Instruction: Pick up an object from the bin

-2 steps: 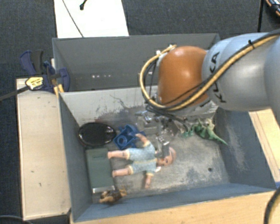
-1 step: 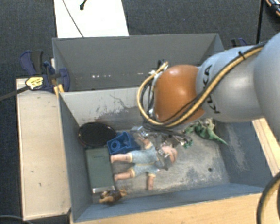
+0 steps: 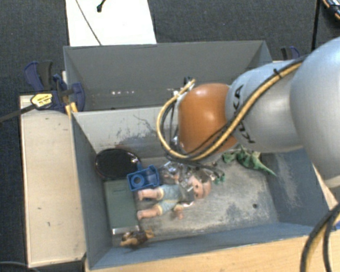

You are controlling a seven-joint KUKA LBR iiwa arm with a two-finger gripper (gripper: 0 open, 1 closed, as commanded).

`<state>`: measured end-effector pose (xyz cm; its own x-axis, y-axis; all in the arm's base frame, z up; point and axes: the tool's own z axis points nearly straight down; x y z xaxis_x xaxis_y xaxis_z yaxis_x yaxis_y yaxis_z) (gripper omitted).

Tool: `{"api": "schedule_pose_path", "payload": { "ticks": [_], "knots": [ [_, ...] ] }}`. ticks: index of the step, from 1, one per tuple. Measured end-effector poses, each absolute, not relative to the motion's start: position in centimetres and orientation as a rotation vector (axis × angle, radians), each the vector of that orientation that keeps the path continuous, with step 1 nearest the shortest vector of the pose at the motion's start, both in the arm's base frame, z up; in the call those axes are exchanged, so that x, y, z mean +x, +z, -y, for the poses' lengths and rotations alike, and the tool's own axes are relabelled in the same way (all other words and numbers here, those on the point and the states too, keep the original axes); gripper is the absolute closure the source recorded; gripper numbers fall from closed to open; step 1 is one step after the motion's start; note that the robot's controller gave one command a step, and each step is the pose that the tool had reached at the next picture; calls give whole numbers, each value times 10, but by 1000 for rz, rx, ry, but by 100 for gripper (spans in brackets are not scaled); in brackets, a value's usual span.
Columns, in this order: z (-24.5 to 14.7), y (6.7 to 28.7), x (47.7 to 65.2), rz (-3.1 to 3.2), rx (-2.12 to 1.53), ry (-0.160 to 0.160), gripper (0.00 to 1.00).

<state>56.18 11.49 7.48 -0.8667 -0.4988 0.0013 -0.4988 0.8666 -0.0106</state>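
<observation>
Bin: grey metal, sloped walls, scuffed floor. We read the floor as a clock face, with 12 at the far wall.

Contents, left to right:
- 9 o'clock, by the left wall: black round disc, lying flat.
- 8 o'clock, just on the near side of the disc: grey-green flat slab, lying along the left wall.
- 7 o'clock, at the slab's near corner: small brown thing. We cannot make out what kind it is.
- Just right of the disc, by the slab's far right corner: small blue block with a round hole in it.
- Centre, a little toward 6: doll.
- 3 o'clock: green toy reptile, partly under the arm and near the doll's head without touching it.

Doll: it lies flat along the 9–3 line, legs toward 9 and head toward 3. The legs and arms are bare and pale, the body is light blue, and the head is pale. Its feet lie just beside the slab's right edge, and the blue block sits just beyond its legs toward 12.

Robot: the arm enters from 3 o'clock. Its orange cover, with yellow and black cables looped round it, hangs over the centre toward 12. The metal end below the cover sits right over the doll's head and chest.

Jaws: we cannot tell whether they are wide or narrow, or whether they grip the doll.
</observation>
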Motion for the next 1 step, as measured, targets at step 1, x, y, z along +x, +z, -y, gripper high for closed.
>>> {"api": "schedule_pose_path", "payload": {
  "ticks": [1],
  "knots": [
    [-115,75,562,-3034,-810,-17,100]
  ]
}}
